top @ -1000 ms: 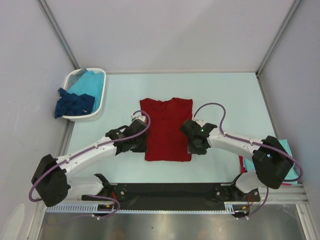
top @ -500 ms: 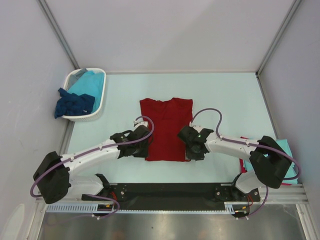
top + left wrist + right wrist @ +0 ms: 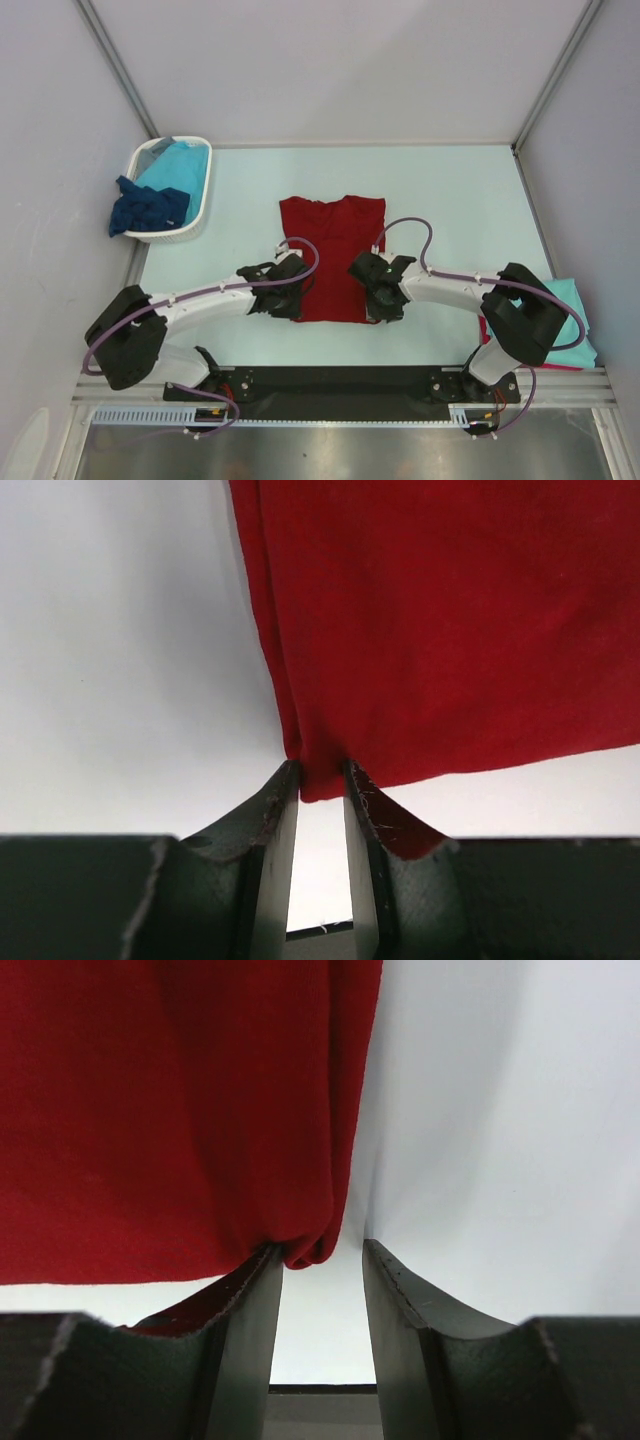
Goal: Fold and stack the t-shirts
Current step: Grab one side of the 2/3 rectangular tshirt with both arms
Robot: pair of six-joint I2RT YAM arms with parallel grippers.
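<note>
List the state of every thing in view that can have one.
dark red t-shirt: folded to a rectangle, flat on the table.
left gripper: fingers astride its near left corner; grip unclear.
right gripper: open, near right corner between the fingers.
white basket: upright.
navy t-shirt: crumpled, draped over the basket rim.
turquoise t-shirt: unfolded, in the basket.
second turquoise t-shirt: flat at the table's right edge, partly hidden.
</note>
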